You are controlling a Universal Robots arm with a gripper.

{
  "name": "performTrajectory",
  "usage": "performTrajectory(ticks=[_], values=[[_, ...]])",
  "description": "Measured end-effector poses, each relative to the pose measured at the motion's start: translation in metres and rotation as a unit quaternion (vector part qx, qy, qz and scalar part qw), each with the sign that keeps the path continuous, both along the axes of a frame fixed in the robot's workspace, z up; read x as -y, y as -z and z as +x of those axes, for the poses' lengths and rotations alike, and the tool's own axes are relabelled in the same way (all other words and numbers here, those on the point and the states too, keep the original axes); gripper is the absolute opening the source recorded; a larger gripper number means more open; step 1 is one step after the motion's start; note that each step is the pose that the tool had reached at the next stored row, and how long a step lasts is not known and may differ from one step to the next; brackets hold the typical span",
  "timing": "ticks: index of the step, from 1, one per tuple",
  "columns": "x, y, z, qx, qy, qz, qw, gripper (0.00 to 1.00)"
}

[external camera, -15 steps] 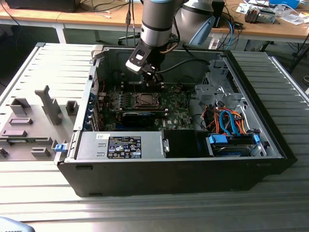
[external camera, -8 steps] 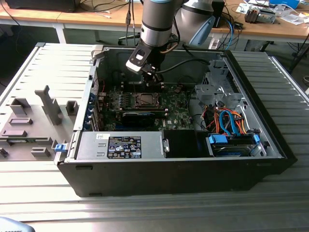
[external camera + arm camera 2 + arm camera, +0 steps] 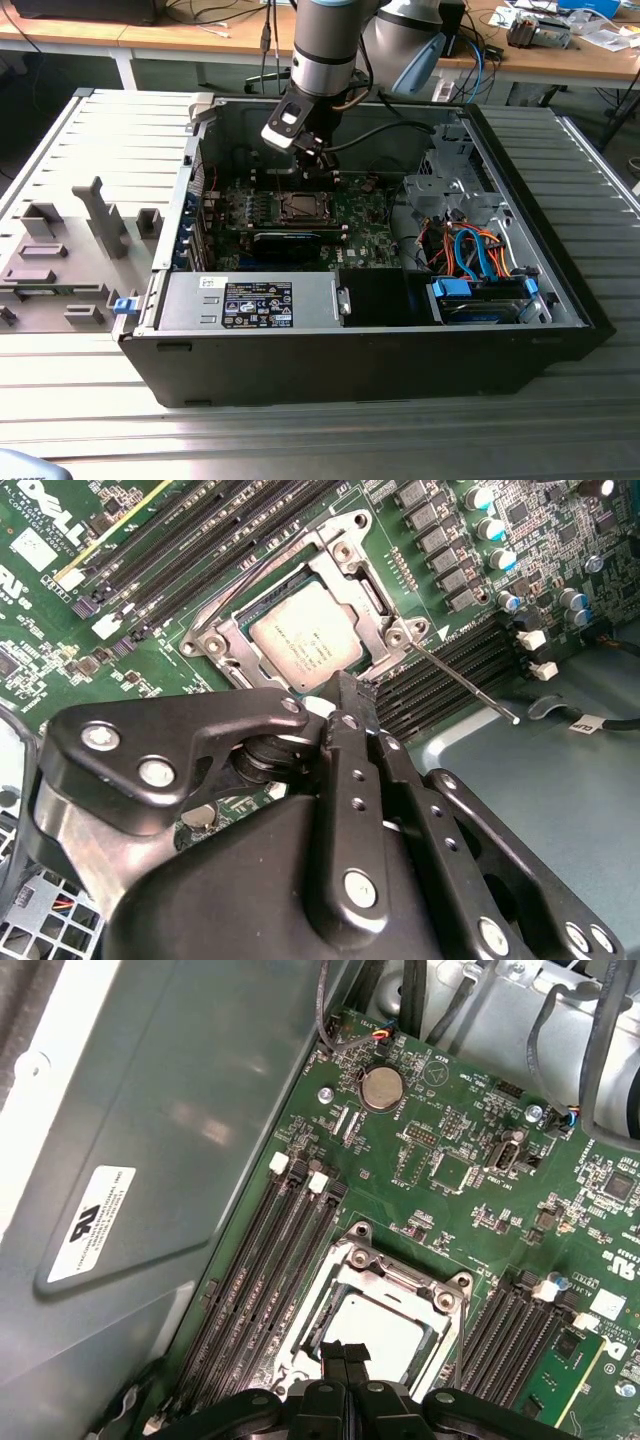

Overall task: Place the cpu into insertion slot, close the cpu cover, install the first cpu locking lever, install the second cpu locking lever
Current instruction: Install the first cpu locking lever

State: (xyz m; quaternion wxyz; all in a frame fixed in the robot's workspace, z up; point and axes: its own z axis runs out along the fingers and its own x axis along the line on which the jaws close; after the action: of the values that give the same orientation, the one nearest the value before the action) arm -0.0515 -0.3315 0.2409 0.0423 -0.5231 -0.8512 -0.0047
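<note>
The cpu (image 3: 305, 640) lies flat in the insertion slot (image 3: 211, 640), its dull silver top showing through the window of the cpu cover (image 3: 373, 598), which lies down over it. A thin locking lever (image 3: 465, 685) sticks out from one socket corner over the memory slots. A second thin lever (image 3: 268, 568) runs along the opposite side. My gripper (image 3: 345, 688) hovers just above the socket's edge, its fingers shut together with nothing between them. In the first wrist view the gripper (image 3: 345, 1352) sits over the cpu (image 3: 380, 1325). In the exterior view the gripper (image 3: 322, 172) hangs over the socket (image 3: 299, 207).
Long black memory slots (image 3: 262, 1280) flank the socket on both sides. The grey case wall (image 3: 180, 1140) rises close by. A black card (image 3: 287, 243), the power supply (image 3: 250, 300) and bundled cables (image 3: 470, 250) fill the case. A grey fixture (image 3: 70, 250) lies at the exterior view's left.
</note>
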Motion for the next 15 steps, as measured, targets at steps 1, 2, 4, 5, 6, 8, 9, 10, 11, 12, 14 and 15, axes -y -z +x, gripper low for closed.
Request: performTrajectory(ticks=[1, 2, 4, 5, 6, 8, 9, 10, 11, 12, 14, 15], values=[[0.0, 0.0, 0.0, 0.0, -0.001, 0.0, 1.0, 0.11], [0.0, 0.0, 0.0, 0.0, -0.002, 0.0, 1.0, 0.11], [0.0, 0.0, 0.0, 0.0, -0.003, 0.0, 0.99999, 0.11], [0.0, 0.0, 0.0, 0.0, -0.004, 0.0, 0.99999, 0.11], [0.0, 0.0, 0.0, 0.0, -0.005, 0.0, 0.99999, 0.11], [0.0, 0.0, 0.0, 0.0, -0.005, 0.0, 0.99999, 0.11], [0.0, 0.0, 0.0, 0.0, -0.005, 0.0, 0.99999, 0.11], [0.0, 0.0, 0.0, 0.0, -0.005, 0.0, 0.99999, 0.11], [0.0, 0.0, 0.0, 0.0, -0.005, 0.0, 0.99998, 0.11], [0.0, 0.0, 0.0, 0.0, -0.006, -0.0001, 0.99998, 0.11], [0.0, 0.0, 0.0, 0.0, -0.007, -0.0001, 0.99998, 0.11], [0.0, 0.0, 0.0, 0.0, -0.008, -0.0001, 0.99997, 0.11]])
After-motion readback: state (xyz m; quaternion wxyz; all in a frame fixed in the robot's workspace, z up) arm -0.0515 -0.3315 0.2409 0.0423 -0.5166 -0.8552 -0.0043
